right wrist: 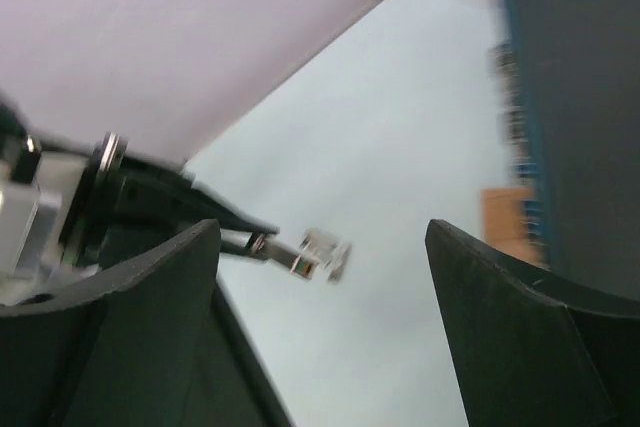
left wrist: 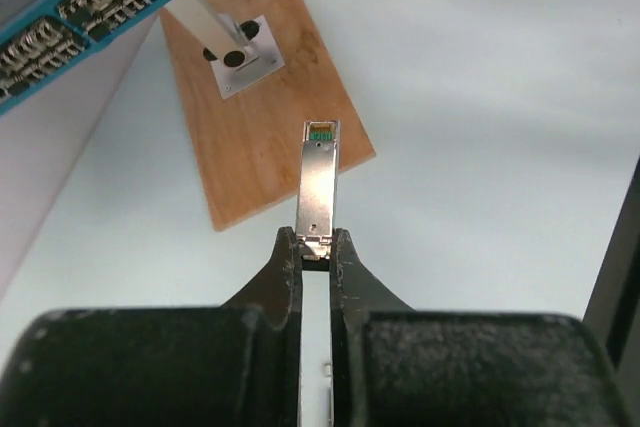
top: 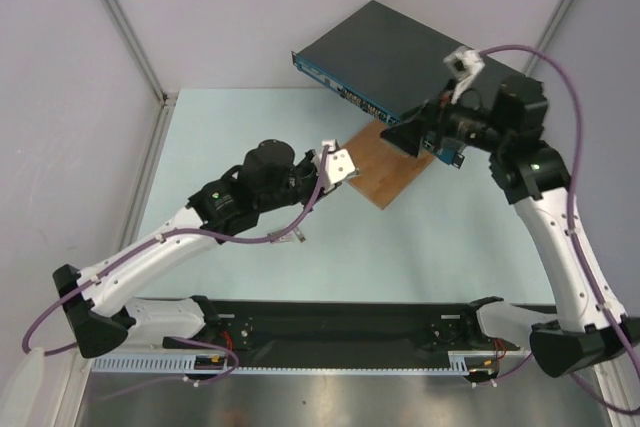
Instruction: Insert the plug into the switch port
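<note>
The switch [top: 400, 47] is a flat dark grey box at the back, raised above the table, with its blue port face [top: 340, 89] turned toward the arms. In the left wrist view the blue port face [left wrist: 60, 17] fills the top left corner. My left gripper [top: 335, 164] is shut on the tail of a slim silver plug [left wrist: 318, 182], which points toward the ports from a short way off. My right gripper [top: 408, 135] is open and empty, close to the switch's front edge. The right wrist view is blurred and shows the plug [right wrist: 300, 252] just beyond its wide-open fingers [right wrist: 150, 297].
A brown wooden board [top: 385, 169] lies under the switch's front, with a small metal bracket and post [left wrist: 238, 55] standing on it. A small metal piece [top: 288, 237] lies on the table under the left arm. Enclosure walls stand at the left and the back.
</note>
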Available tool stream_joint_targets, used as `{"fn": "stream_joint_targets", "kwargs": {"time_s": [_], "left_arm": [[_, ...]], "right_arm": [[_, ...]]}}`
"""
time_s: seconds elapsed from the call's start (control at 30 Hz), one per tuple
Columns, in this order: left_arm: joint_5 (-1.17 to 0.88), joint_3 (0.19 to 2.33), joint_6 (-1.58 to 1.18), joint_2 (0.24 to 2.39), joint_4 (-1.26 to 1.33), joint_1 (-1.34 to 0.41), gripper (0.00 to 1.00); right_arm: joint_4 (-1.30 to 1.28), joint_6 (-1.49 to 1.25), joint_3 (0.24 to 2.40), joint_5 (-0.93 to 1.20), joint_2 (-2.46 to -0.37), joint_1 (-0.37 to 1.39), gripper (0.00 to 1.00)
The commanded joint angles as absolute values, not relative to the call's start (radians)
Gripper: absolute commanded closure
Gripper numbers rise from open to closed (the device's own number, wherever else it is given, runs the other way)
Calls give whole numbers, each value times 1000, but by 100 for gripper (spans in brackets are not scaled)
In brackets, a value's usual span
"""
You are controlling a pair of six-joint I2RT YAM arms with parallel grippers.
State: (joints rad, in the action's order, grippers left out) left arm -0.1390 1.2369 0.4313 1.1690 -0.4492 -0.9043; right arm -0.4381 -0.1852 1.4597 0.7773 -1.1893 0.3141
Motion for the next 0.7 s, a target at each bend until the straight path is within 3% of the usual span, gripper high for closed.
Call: {"fn": "stream_joint_targets", "kwargs": {"time_s": [0.0,0.2,0.37,0.67], "left_arm": [[75,1270,164,1224,-327,-954,100],[245,1423,-23,1396,-324,-980,100],[256,1519,-52,1512,-302,-982,100],[226,1575,-115,1600,-273,-980,100]], "right_arm": [[-351,-307,1462,586,-1117,177,11],[-446,-403,1367,512,-1005,-21,11],[-511,-449,1298,636,-1009,-234,9],[-375,-576,1174,804,-1101,-313,12]]}}
